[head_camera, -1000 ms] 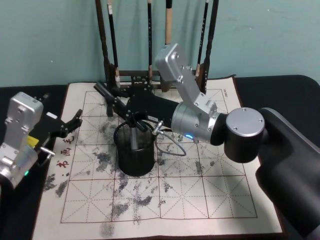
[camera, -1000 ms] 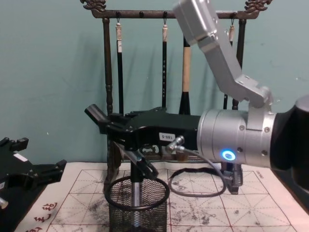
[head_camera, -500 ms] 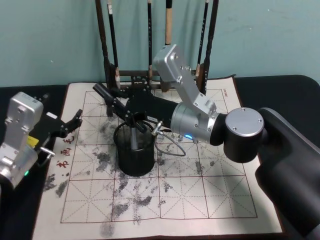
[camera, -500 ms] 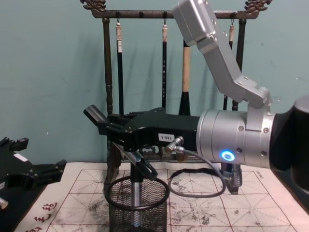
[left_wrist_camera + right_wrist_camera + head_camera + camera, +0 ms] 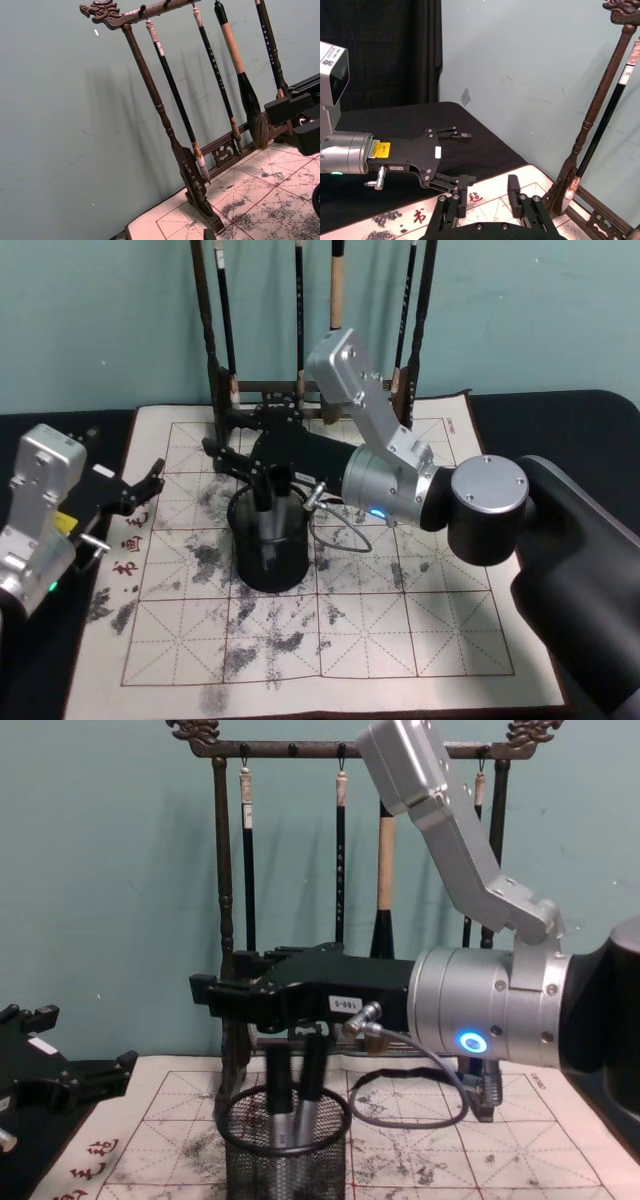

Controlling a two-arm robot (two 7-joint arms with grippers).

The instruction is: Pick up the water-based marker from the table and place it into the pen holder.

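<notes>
The right tool (image 5: pixel 215 994) hangs level just above the round black wire-mesh pen holder (image 5: pixel 285 1152), which stands on the ink-stained gridded calligraphy mat (image 5: pixel 400 620) spread over the black tabletop (image 5: pixel 560 420). Its fingers (image 5: pixel 513 189) are spread apart and hold nothing. Two slim grey-and-black pens (image 5: pixel 293 1105) stand upright inside the pen holder, side by side, their dark tops reaching above the rim, close under the tool; which of them is the water-based marker I cannot tell, though it seems to be one of these. From the head view the pen holder (image 5: pixel 270 545) sits at the mat's left-centre, in front of the tall dark wooden brush rack (image 5: pixel 226 910) hung with brushes. The left tool (image 5: pixel 140 486) rests at the mat's left edge, well apart from the pen holder, its fingers open and empty.
</notes>
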